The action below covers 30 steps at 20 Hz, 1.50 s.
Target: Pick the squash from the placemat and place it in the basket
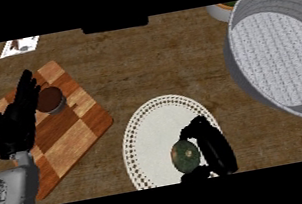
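Note:
A round dark-green squash [185, 156] lies on the white lace-edged placemat [151, 129], near the mat's lower edge. My right hand [213, 145] is curled round the squash from its right side, with the thumb below it. The grey basket [281, 58] with a pale woven lining stands at the right, tilted in view, with nothing inside it. At the left my left hand [14, 118] rests open, fingers up, over the wooden board.
A checkered wooden cutting board [66, 131] lies at the left with a small brown cupcake [50, 100] on it. A white bowl [222, 9] peeks out behind the basket's top. A dark object [115, 25] sits at the far edge.

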### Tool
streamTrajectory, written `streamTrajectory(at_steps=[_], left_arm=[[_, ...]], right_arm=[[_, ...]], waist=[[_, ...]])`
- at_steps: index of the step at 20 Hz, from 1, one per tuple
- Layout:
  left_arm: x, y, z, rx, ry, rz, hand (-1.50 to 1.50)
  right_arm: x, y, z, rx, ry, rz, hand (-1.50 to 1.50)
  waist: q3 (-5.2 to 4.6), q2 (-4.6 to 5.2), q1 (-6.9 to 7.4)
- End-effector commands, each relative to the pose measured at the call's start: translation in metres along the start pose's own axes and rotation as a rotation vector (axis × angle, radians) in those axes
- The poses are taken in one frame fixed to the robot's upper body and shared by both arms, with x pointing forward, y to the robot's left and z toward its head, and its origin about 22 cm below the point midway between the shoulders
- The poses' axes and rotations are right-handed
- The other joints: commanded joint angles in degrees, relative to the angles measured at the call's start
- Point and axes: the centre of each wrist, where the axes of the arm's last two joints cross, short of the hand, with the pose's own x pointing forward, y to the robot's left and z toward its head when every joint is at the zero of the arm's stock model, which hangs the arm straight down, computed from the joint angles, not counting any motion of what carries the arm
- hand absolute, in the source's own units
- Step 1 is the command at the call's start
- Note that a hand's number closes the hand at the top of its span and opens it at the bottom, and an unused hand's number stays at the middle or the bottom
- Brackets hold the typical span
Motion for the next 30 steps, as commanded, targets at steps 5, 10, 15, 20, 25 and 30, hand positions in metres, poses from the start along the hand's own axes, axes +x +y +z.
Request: streamTrajectory(at_steps=[5,10,15,20,25,30], left_arm=[[0.001,0.018,0.004,0.005,0.017,-0.006,0.0],[-0.004,0.002,0.006,0.025,0.01,-0.016,0.0],[-0.007,0.016,0.009,0.021,0.004,-0.001,0.0],[0.005,0.006,-0.003,0.018,0.015,0.005,0.0],[0.0,0.018,0.012,0.011,0.009,-0.011,0.0],[0.007,0.014,-0.002,-0.003,0.008,-0.023,0.0]], right_arm=[[0.037,0.024,0.038,-0.196,-0.163,-0.302,1.5],[0.088,0.003,0.045,-0.302,-0.233,-0.385,1.5],[0.089,-0.051,0.072,-0.403,-0.174,-0.293,1.5],[0.125,-0.102,0.045,-0.464,-0.154,-0.32,1.5],[0.137,-0.14,0.027,-0.601,-0.132,-0.394,1.5],[0.153,-0.186,0.006,-0.645,-0.058,-0.335,1.5]], waist=[[1.59,1.32,-0.26],[1.44,1.22,-0.68],[1.4,1.2,-0.82],[1.38,1.3,-0.89],[1.43,1.29,-0.4],[1.41,1.33,-0.53]])
